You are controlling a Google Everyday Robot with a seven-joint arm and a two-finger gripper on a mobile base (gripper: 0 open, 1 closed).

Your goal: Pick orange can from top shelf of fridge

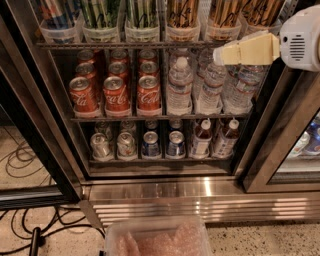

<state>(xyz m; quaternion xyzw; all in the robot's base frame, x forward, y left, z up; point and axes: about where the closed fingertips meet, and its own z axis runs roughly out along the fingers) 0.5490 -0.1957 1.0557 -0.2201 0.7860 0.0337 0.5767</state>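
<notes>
Orange-gold cans with black scribbles stand in clear tubs on the top shelf (125,45) of the fridge (200,200): one orange can (182,12) at the middle, and others (225,12) to its right. Their tops are cut off by the frame. My gripper (220,55) is cream-coloured and reaches in from the right on a white wrist (300,37). It points left at the level of the top rack, just below the right-hand tubs and in front of the water bottles. It holds nothing that I can see.
Green-striped tall cans (100,12) fill the second and third tubs from the left. Red cola cans (116,92) and water bottles (180,85) fill the middle rack, with small cans and bottles below. A dark door frame (280,140) stands at right. A clear tub (160,240) and cables (30,220) lie on the floor.
</notes>
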